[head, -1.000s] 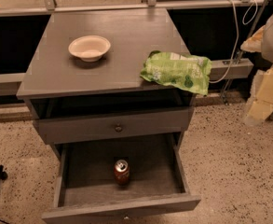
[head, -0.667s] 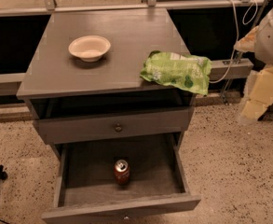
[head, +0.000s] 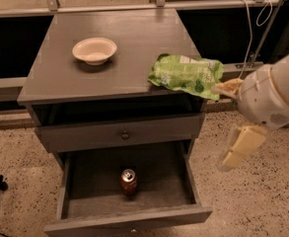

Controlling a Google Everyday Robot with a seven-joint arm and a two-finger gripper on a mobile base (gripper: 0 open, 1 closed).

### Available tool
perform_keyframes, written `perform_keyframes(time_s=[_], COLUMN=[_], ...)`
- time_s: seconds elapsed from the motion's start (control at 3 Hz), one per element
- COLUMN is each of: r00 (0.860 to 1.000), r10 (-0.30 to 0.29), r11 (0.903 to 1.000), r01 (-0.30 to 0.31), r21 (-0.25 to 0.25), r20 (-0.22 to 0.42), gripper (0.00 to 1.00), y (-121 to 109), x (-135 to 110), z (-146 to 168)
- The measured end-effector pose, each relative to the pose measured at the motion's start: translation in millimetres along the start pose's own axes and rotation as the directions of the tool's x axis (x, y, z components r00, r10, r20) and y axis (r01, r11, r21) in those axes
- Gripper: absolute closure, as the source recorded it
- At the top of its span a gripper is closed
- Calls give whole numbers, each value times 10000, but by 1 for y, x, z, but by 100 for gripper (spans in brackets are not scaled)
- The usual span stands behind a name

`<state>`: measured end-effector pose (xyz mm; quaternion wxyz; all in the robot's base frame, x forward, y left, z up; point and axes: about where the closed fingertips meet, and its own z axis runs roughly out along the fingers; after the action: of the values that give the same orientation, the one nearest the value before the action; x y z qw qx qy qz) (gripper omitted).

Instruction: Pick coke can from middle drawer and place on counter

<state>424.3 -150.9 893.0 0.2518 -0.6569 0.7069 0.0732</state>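
Below bench (head: 60, 78) front edge, middle drawer (head: 77, 207) stands pulled open; coke can (head: 128, 181) upright on drawer floor, about mid-width, nearer front board; gripper (head: 236, 149) off bench's right edge, past front-right corner, well apart from can; how far open, cannot tell; cream bowl (head: 94, 50) toward back-left corner; green bag (head: 186, 73) overhanging right edge.

Casing: a smooth, rounded white casing (head: 274, 95), bulbous, with a thin darker seam curving across it.
Grille: a small grille (head: 278, 118) of tiny dots low on the white shell.
Gripper: the gripper (head: 238, 143) is at the right of the view, off the right side of the desk (head: 134, 58), under the white shell; pale cream-yellow, flat and blocky, with matte plastic faces.
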Motion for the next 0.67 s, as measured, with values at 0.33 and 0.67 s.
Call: perform_keyframes(time_s=[0.33,0.67], r00=[9960,9926], r10=[-130,-551], r11=[9967,9971], r01=[58,489], r21=[810,583], r20=[885,1087], gripper=[0,0], y=[-5,-3], x=[-2,-10], z=[-5,7])
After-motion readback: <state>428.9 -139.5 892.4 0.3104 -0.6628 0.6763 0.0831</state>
